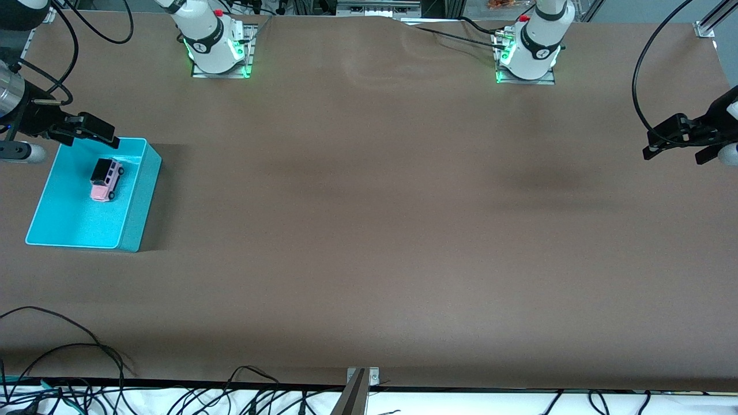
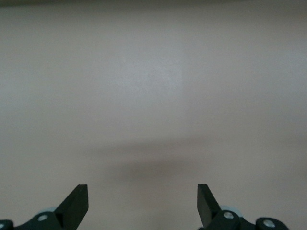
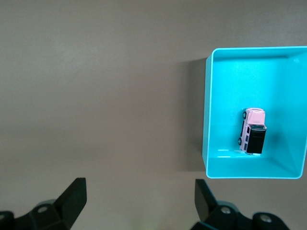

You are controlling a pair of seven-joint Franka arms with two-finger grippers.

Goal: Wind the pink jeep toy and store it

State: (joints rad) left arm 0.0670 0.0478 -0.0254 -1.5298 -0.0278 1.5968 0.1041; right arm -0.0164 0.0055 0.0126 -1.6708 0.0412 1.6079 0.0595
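Pink jeep toy (image 1: 106,179): you see it inside the turquoise bin (image 1: 137,199). Right gripper (image 1: 92,131): high over bare table beside the bin, fingers wide, empty. Left gripper (image 1: 671,141): wide, empty, over bare table (image 1: 375,230).

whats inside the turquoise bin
Only the pink jeep, on its wheels on the bin floor. The right gripper covers a corner of the bin in the front view; the wrist view shows nothing else inside.

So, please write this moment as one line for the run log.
pink jeep toy: in turquoise bin | right gripper: open, over table beside bin | left gripper: open, empty, waiting at left arm's table end
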